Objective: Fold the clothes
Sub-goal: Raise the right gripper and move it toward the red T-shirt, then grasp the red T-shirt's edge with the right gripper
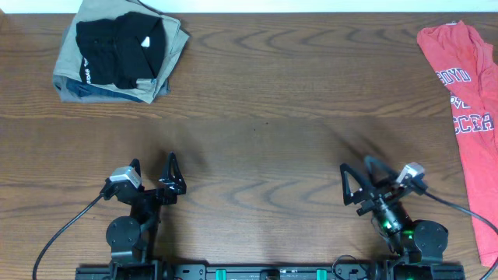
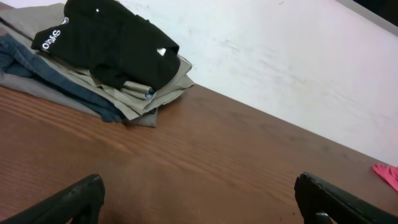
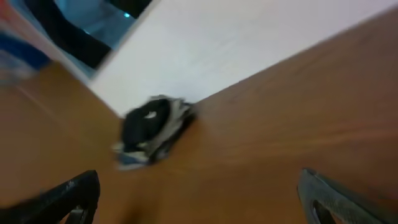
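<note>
Brown wood-grain table carries the red-orange T-shirt, which lies loose along the right edge, well apart from both grippers. At the near edge the left gripper has its jaws spread wide, holding and touching nothing, and the right gripper likewise stands fully apart and empty. A folded black garment tops a khaki pile at the far left corner.

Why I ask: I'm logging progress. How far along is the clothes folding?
Looks done: a folded black garment sits atop a folded khaki garment in the far left corner. In hand: nothing; the left claw and right claw are open and empty. Left to do: the red-orange cotton T-shirt with white lettering lies loose, not folded, at the right edge of the brown wooden table.
</note>
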